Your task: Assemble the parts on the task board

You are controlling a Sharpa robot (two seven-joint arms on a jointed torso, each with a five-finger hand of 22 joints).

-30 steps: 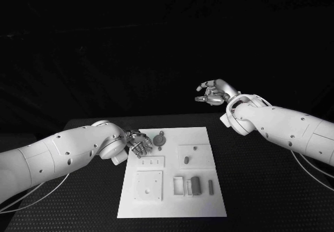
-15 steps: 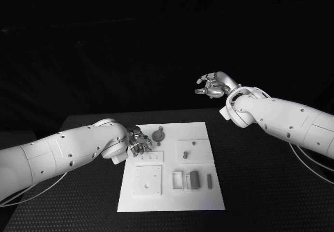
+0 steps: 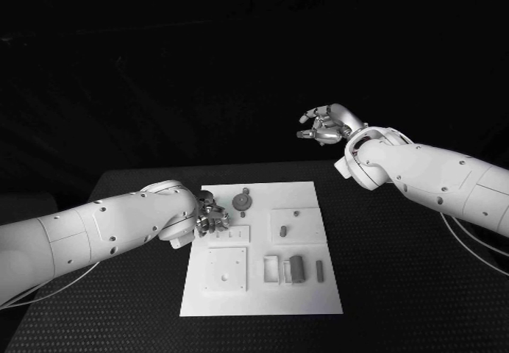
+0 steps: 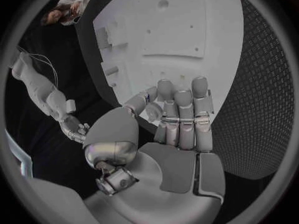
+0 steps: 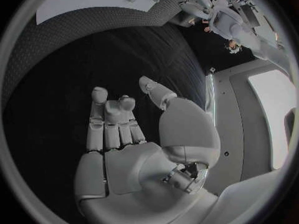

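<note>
Right hand (image 3: pixel 329 123) about still; left hand (image 3: pixel 209 218) stays over task board (image 3: pixel 307 294)

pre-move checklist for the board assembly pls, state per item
1. Left hand over the task board, near its left edge: ok.
2. Left hand holding a part: cannot tell; fingers curl, nothing plainly seen in them.
3. Right hand raised beyond the table's far edge, away from the board: ok.
4. Right hand free: ok, fingers apart, nothing held.
5. Round part lying on the board just beside the left hand: ok.
</note>
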